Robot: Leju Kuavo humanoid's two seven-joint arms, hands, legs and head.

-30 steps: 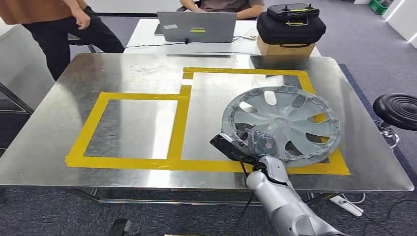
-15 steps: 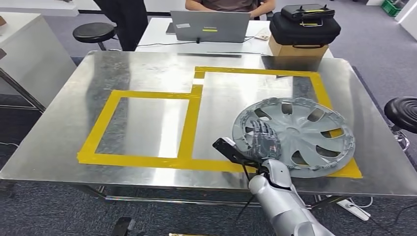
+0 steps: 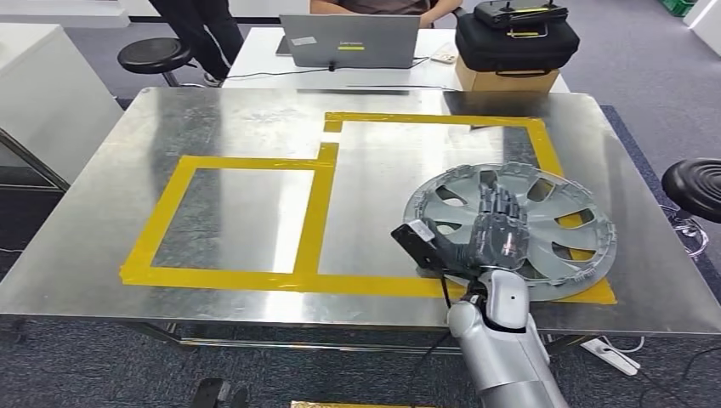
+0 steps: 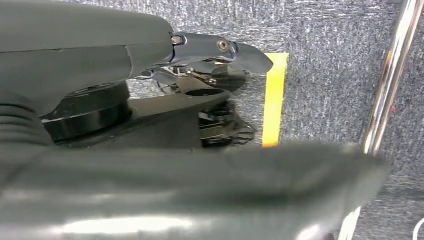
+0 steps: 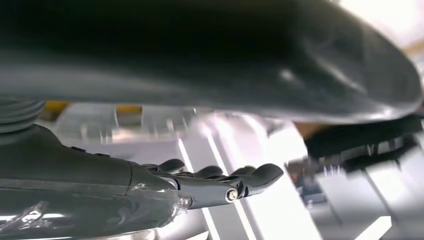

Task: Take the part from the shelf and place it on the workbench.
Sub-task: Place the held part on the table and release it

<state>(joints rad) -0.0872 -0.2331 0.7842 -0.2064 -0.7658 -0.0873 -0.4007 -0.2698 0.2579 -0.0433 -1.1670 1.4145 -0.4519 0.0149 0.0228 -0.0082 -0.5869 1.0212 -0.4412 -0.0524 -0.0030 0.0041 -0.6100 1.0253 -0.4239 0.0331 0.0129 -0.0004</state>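
Observation:
The part is a grey plastic wheel cover (image 3: 563, 223). It lies flat on the steel workbench (image 3: 246, 119), inside the right-hand yellow taped rectangle (image 3: 434, 119), with its near edge over the tape. My right hand (image 3: 497, 228) is over the cover's near left side, fingers stretched out straight and holding nothing. The right wrist view shows the same straight fingers (image 5: 235, 182) with nothing in them. My left hand (image 4: 200, 75) hangs beside the bench over grey carpet, and nothing is in it.
A second taped rectangle (image 3: 170, 212) marks the bench's left half. Behind the bench a white table carries a laptop (image 3: 349, 40) and a black case (image 3: 517, 34) on a cardboard box. Black stools (image 3: 153, 55) (image 3: 693, 187) stand at back left and at right. A person's legs (image 3: 200, 25) are at back left.
My right hand has let go of the cover's rim, straightened its fingers and moved forward over the cover. The camera shifted slightly. The standing person has moved away to the back.

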